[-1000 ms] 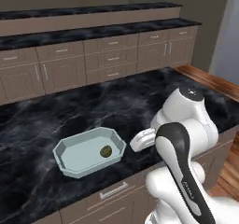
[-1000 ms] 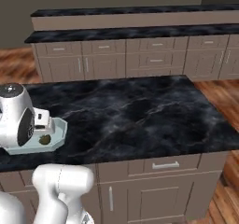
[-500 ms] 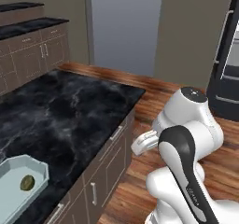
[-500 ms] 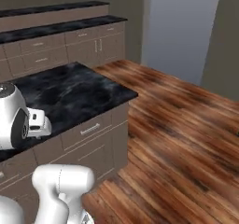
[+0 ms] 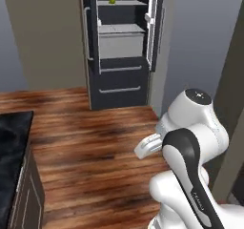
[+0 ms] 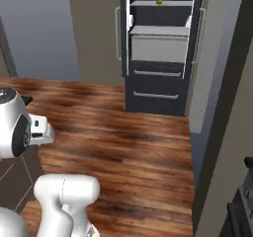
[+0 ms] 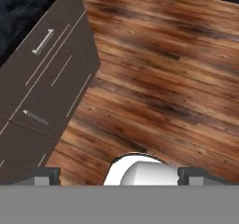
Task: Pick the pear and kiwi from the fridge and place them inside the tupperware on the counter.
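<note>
- Claw (image 7: 119, 174): its two dark fingertips stand far apart at the bottom of the hand view, so it is wide and holds nothing; it looks down at wood floor (image 7: 177, 78) beside the counter's cabinets.
- Ahead, the fridge (image 5: 121, 46) stands with both doors swung open, at the far side of the floor.
- On its upper shelf sits the pear (image 5: 112, 1), a small yellow-green spot, also seen in the right base view (image 6: 159, 1); too small to tell its long axis.
- My read: the pear lies far ahead of and well above the claw, which is tucked low by the arm (image 5: 190, 142), so the next move calls for driving closer, then a high forward reach.
- Open room: bare floor runs clear to the fridge; a wall edge (image 6: 217, 132) crowds the right side.
- Near left, the counter (image 5: 12, 142) corner is something the base must clear.
- Kiwi and tupperware: I cannot place them from here.
- Open door edges frame the shelf on left and right, narrowing the entry.
</note>
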